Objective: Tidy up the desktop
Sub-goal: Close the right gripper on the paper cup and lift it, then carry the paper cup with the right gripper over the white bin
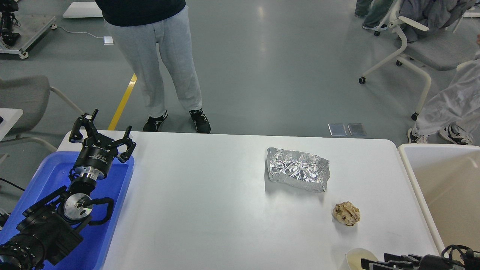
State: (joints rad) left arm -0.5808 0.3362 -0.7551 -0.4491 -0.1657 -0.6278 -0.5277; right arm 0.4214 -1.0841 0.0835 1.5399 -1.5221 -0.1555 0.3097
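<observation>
The white desktop (210, 195) fills the middle of the head view. On it lie a crumpled silver foil tray (298, 169) right of centre, a crumpled brown paper ball (346, 213) in front of it, and a pale paper cup (354, 258) at the bottom edge. My left gripper (105, 129) is open and empty, raised over the far end of the blue tray (52, 172). My right gripper (371, 261) lies low at the bottom right, right beside the cup. It is dark and cut off by the frame, but its fingers can be told apart.
A beige-white bin (407, 165) stands against the desktop's right edge. A person in grey trousers (161, 67) stands just behind the far edge. Office chairs (408, 48) and a seated person (450, 105) are at the back right.
</observation>
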